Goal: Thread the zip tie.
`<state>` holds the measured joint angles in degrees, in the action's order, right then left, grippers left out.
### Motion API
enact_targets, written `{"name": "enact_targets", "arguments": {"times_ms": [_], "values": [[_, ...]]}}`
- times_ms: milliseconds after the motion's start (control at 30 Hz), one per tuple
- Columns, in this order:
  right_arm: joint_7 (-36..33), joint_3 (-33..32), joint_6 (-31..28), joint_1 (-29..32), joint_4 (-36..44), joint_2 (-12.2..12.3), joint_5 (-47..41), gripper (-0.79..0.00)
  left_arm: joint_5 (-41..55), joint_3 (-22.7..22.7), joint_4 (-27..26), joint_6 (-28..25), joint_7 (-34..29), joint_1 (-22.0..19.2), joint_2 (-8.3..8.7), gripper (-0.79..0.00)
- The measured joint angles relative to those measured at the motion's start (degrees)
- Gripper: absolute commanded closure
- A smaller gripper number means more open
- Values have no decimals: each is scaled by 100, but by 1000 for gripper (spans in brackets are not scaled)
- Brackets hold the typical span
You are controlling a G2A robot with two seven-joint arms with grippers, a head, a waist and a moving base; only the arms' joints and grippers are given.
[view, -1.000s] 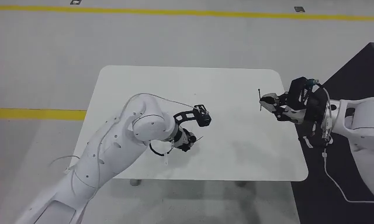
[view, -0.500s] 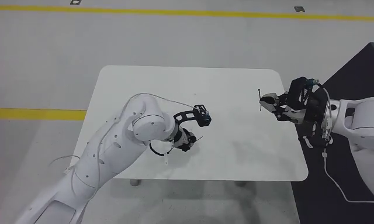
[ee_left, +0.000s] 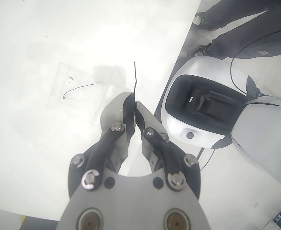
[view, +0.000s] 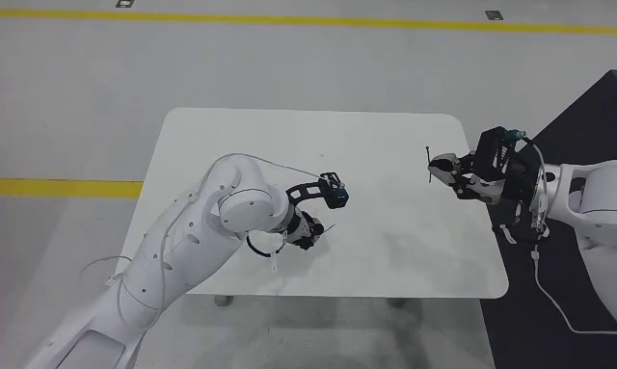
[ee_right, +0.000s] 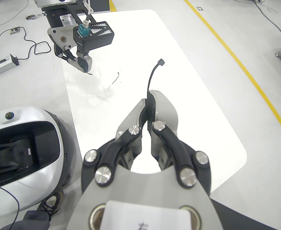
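My right gripper (ee_right: pixel 149 95) is shut on a black zip tie (ee_right: pixel 152 72). The tie's square head (ee_right: pixel 161 61) sticks out beyond the fingertips, above the white table (ee_right: pixel 178 77). From above, this gripper (view: pixel 439 167) holds the tie (view: pixel 428 163) over the table's right side. My left gripper (ee_left: pixel 133 99) is shut on a thin black strip (ee_left: pixel 134 80) that points straight out from its fingertips. In the top view it sits near the table's front middle (view: pixel 316 231). The two grippers are far apart.
A thin black strand (ee_left: pixel 81 88) lies loose on the table (view: pixel 386 138) between the grippers, also in the right wrist view (ee_right: pixel 114 81). The table's front edge runs close to the left gripper. A dark mat (view: pixel 578 128) covers the floor at the right.
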<state>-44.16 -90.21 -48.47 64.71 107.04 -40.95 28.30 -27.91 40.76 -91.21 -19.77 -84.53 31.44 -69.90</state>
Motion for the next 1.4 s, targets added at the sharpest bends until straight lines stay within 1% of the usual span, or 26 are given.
{"name": "enact_targets", "arguments": {"times_ms": [200, 267, 300, 367, 400, 433, 500, 533, 600, 633, 667, 767, 1100, 1200, 1267, 1300, 1333, 1400], "values": [[-5, 24, 26, 25, -26, 0, -6, 0, -14, -12, -16, 5, 3, 0, 1, 0], [-253, 192, 70, 73, -222, 14, -188, 0, -325, -204, -301, 179, -134, -80, 3, 0], [-613, 337, 21, 6, -412, 40, -511, 0, -737, -396, -533, 349, -284, -191, 1, 0], [-1207, 609, 21, -212, -702, 106, -1182, 0, -1349, -699, -695, 486, -359, -405, 2, 0], [-1448, 796, 150, -356, -792, 155, -1504, 0, -1524, -837, -706, 513, -359, -539, 3, 0], [-1705, 1067, 418, -566, -875, 233, -1871, 0, -1581, -993, -701, 548, -352, -739, 2, 0], [-1989, 1498, 788, -888, -958, 352, -2377, 0, -1371, -1244, -671, 570, -346, -1074, -3, 0], [-2099, 1778, 928, -1099, -1005, 421, -2742, 0, -1192, -1434, -633, 588, -346, -1312, -16, 0], [-2254, 2196, 1088, -1409, -1084, 507, -3337, 0, -930, -1688, -556, 619, -346, -1660, -49, 0], [-2335, 2385, 1168, -1611, -1175, 544, -3639, 0, -819, -1767, -524, 625, -346, -1807, -60, 0], [-2356, 2434, 1189, -1694, -1202, 552, -3755, 0, -813, -1774, -519, 626, -346, -1824, -62, 0], [-2353, 2412, 1184, -1632, -1189, 549, -3717, 0, -855, -1756, -523, 625, -346, -1761, -60, 0], [-2280, 2440, 1229, -1547, -1154, 540, -3773, 0, -854, -1756, -524, 624, -347, -1762, -60, 0], [-2275, 2381, 1172, -1542, -1158, 551, -3593, 0, -863, -1757, -470, 674, -346, -1714, -59, 0], [-2231, 2344, 1127, -1510, -1146, 559, -3381, 0, -403, -1679, -380, 572, -346, -1803, -50, 0], [-2201, 2329, 1116, -1490, -1138, 562, -3296, 0, -33, -1708, -271, 617, -346, -1882, -34, 0], [-2167, 2313, 1114, -1456, -1128, 567, -3208, 0, 516, -1822, -149, 768, -347, -2067, -9, 0], [-2120, 2289, 1130, -1410, -1118, 572, -3135, 0, 1453, -2018, -93, 1063, -347, -2409, 39, 0]]}}
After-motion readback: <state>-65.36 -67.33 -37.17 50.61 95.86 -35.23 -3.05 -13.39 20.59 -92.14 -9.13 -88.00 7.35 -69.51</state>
